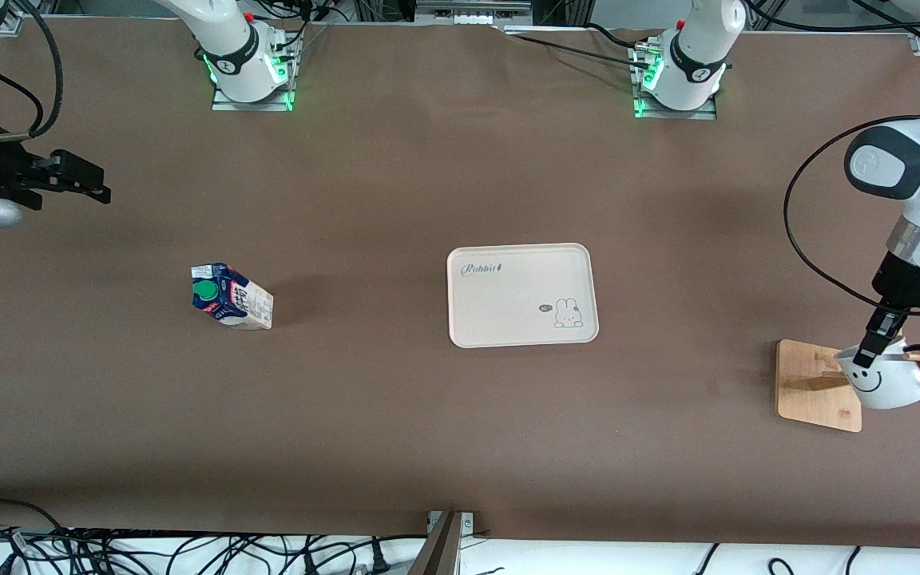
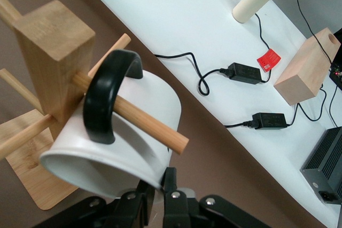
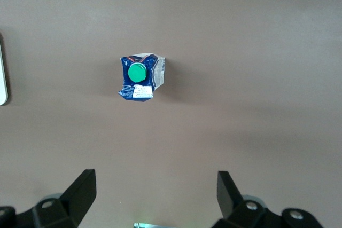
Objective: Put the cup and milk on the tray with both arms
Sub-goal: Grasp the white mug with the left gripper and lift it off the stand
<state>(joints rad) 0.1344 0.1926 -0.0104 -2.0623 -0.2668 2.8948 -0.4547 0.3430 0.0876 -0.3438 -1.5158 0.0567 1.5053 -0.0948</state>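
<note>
The cup (image 1: 883, 387) hangs by its black handle on a peg of a wooden rack (image 1: 807, 383) at the left arm's end of the table. My left gripper (image 1: 871, 351) is shut on the cup's rim; in the left wrist view the fingers (image 2: 170, 181) pinch the white wall of the cup (image 2: 133, 132), and the peg (image 2: 144, 121) runs through the handle. The milk (image 1: 232, 297) stands toward the right arm's end. My right gripper (image 1: 85, 182) is open and empty, up in the air over that end; its wrist view shows the milk (image 3: 140, 77) below. The tray (image 1: 520, 295) lies mid-table, bare.
The rack's post (image 2: 51, 52) and other pegs stand close around the cup. Past the table's edge by the rack lie power adapters (image 2: 243, 72), cables and a wooden block (image 2: 304, 73) on a white surface. Cables run along the table's near edge (image 1: 188, 551).
</note>
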